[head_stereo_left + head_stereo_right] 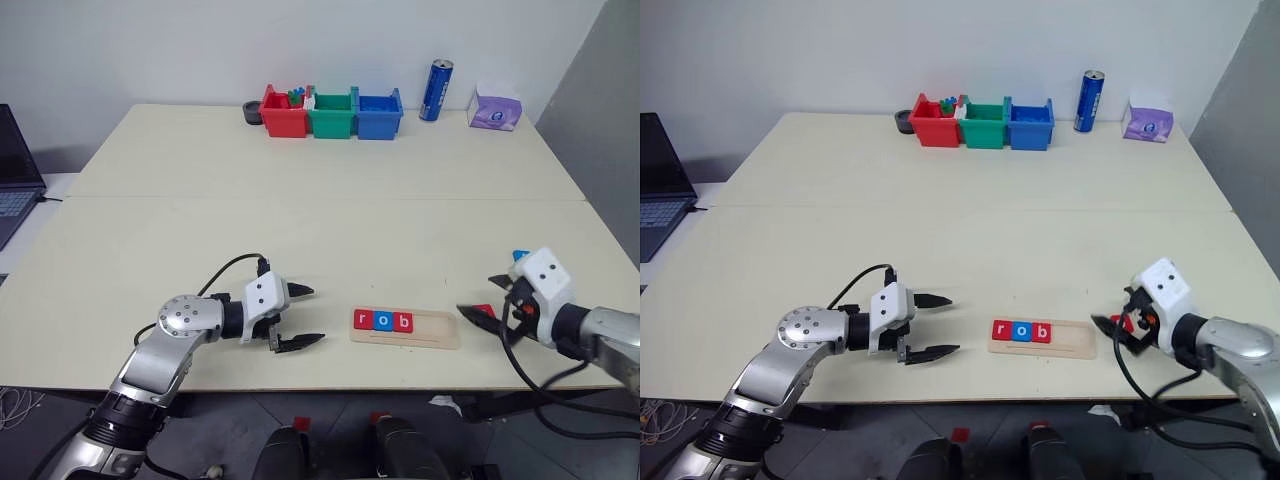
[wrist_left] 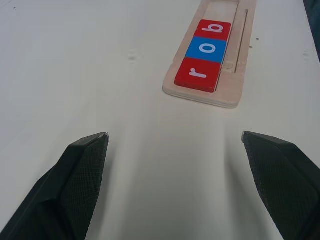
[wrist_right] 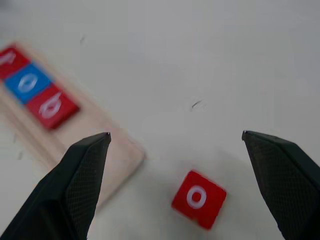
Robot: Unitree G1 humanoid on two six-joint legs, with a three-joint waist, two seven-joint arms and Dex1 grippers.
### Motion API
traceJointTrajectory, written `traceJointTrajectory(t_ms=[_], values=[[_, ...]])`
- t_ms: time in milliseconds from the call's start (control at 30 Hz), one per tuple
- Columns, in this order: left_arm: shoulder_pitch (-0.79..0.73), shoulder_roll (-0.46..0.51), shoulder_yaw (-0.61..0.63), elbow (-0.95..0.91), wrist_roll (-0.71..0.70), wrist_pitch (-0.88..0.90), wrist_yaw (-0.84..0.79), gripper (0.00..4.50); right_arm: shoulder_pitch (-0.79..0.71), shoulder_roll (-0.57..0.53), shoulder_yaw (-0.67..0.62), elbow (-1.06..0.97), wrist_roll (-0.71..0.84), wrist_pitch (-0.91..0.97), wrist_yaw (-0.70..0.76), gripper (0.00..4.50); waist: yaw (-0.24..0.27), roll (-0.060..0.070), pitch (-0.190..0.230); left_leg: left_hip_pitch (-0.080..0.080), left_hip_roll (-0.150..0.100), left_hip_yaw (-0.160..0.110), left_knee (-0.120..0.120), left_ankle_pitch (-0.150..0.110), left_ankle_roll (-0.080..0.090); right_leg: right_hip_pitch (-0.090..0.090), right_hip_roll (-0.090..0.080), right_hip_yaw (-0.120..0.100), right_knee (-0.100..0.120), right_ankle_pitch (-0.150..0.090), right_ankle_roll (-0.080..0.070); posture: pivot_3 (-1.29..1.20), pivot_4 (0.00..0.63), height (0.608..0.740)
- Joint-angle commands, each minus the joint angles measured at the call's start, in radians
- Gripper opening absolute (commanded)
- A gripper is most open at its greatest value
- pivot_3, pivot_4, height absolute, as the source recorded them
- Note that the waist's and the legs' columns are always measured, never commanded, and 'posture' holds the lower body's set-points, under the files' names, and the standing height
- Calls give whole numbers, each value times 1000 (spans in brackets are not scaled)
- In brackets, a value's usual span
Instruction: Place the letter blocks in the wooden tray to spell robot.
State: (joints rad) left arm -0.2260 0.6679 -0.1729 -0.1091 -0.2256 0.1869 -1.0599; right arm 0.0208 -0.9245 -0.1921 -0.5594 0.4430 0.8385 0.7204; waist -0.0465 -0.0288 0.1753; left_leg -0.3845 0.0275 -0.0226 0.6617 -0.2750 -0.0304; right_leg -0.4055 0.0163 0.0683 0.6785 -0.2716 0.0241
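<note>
The wooden tray [image 1: 435, 330] lies near the table's front edge, between my two grippers. Three letter blocks sit side by side at its left end: a red r [image 1: 362, 320], a blue o [image 1: 383, 321] and a red b [image 1: 403, 322]. The right half of the tray is bare. A loose red o block [image 3: 198, 198] lies flat on the table just off the tray's right end, under my right gripper [image 1: 478, 297]. That gripper hangs open above it, apart from it. My left gripper [image 1: 316, 315] stands open and holds nothing, left of the tray and pointing at it.
Red [image 1: 284, 115], green [image 1: 331, 114] and blue [image 1: 379, 114] bins stand in a row at the table's far edge. A blue can [image 1: 436, 90] and a purple tissue box [image 1: 495, 107] are to their right. A laptop [image 1: 15, 175] sits off the left side. A small blue thing [image 1: 519, 256] peeks out behind my right wrist.
</note>
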Motion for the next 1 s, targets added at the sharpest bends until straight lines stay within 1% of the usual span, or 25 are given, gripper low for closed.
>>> traceJointTrajectory(t_ms=[33,133,267,367,500,600,800,833,900,1000], values=[[-23,-3,10,-11,2,-16,0,4500,-14,-79,83,103,-89,-191,132,4472,2,-1,0,0,0,0,0,0,0,0,0,0,0,0,0,0,150,740],[-29,-9,2,-17,4,-15,-1,4500,-72,-130,177,235,-175,-330,221,4472,3,-1,1,0,0,1,0,0,0,0,0,0,0,0,0,0,150,740],[-30,-14,-4,-27,6,-11,-2,4500,-167,-143,261,385,-246,-451,308,4472,2,-1,1,1,0,1,0,0,0,0,0,0,1,0,0,0,150,740],[-35,-16,-5,-31,6,-5,-3,4500,-216,-137,289,463,-269,-489,357,4472,6,-1,2,0,1,1,0,0,0,0,0,0,1,0,0,0,150,740],[-39,-17,-10,-37,6,-1,-4,4500,-270,-140,327,538,-279,-491,446,4472,10,-1,2,0,1,1,0,0,0,0,0,0,1,0,0,0,150,740],[-43,-18,-12,-36,5,0,-4,4500,-298,-132,350,577,-293,-494,480,3892,11,-1,2,1,1,0,1,0,0,0,0,0,1,0,0,0,150,740],[-44,-18,-14,-41,2,4,-3,4500,-298,-109,338,569,-281,-471,490,1735,13,-1,2,1,1,0,1,0,0,0,0,0,1,0,0,0,150,740],[-43,-17,-14,-42,2,4,-3,4500,-292,-110,329,559,-279,-471,485,1441,13,-1,2,1,1,0,1,0,0,0,0,0,1,0,0,0,150,740],[-39,-14,-13,-43,2,3,-4,4500,-280,-122,302,520,-261,-452,480,1446,14,-1,2,1,1,0,1,0,0,0,0,0,1,0,0,0,150,740],[-33,-10,-10,-41,2,-1,-6,4500,-254,-151,245,399,-211,-382,485,1446,15,0,2,1,1,-1,1,0,0,0,-1,0,2,0,0,0,150,740]])
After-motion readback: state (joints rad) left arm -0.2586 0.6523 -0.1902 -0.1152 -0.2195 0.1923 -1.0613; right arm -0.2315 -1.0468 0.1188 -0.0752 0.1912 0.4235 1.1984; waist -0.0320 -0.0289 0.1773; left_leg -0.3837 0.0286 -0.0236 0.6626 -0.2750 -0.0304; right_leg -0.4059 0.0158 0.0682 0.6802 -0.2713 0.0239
